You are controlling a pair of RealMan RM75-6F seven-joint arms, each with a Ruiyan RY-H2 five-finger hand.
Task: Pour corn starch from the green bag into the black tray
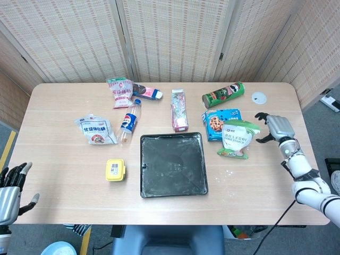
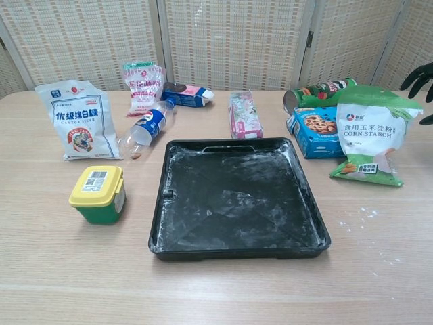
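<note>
— Beside your right hand (image 1: 275, 127), what have you got?
— Your fingers are spread wide and hold nothing, just right of the green bag (image 1: 237, 138), with bare table (image 1: 265, 175) right of the bag out to the edge.
— And the bag?
— It leans on the cookie box (image 1: 219, 123), right of the tray (image 1: 172, 164).
— Your left hand (image 1: 10, 186)?
— Off the near left corner, fingers apart, empty; only the head view shows it. The chest view catches just your right fingertips (image 2: 418, 76) at its right edge.
— Room near the tray?
— Open table in front of it; the yellow tub (image 1: 115, 170) stands to its left.
</note>
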